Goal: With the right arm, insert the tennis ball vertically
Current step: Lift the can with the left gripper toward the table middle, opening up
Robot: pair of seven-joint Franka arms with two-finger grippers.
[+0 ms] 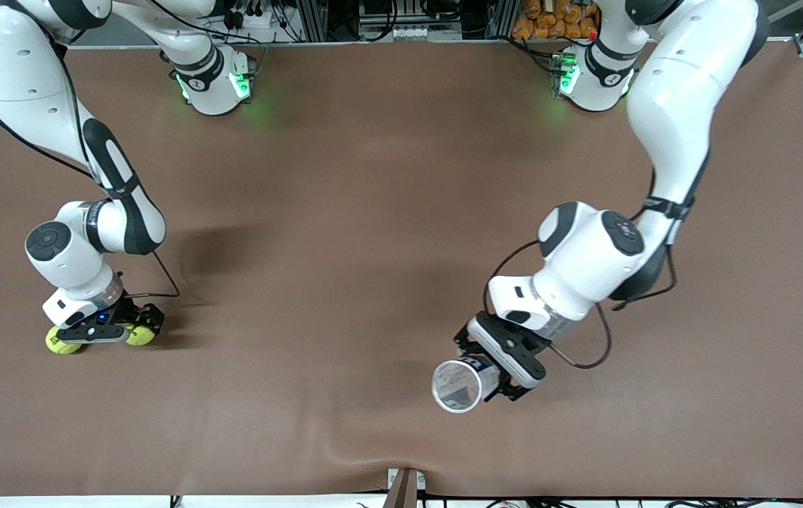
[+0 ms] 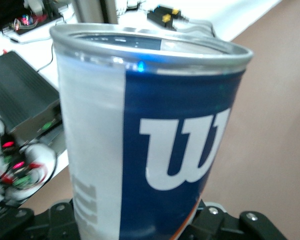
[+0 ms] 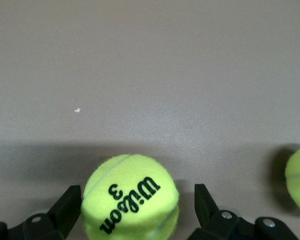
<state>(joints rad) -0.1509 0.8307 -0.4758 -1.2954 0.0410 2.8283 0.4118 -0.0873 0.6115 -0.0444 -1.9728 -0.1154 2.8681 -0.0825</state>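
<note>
the brown table (image 1: 387,212) spans beneath both my grippers. my left gripper (image 1: 497,367) is clamped on the blue-and-white tennis ball can (image 1: 459,384), its open mouth clear of my fingers. my right gripper (image 1: 101,331) is spread wide, low over the table; one tennis ball (image 3: 131,197) sits between my fingers (image 3: 67,209), a second ball (image 3: 299,177) just outside them.
</note>
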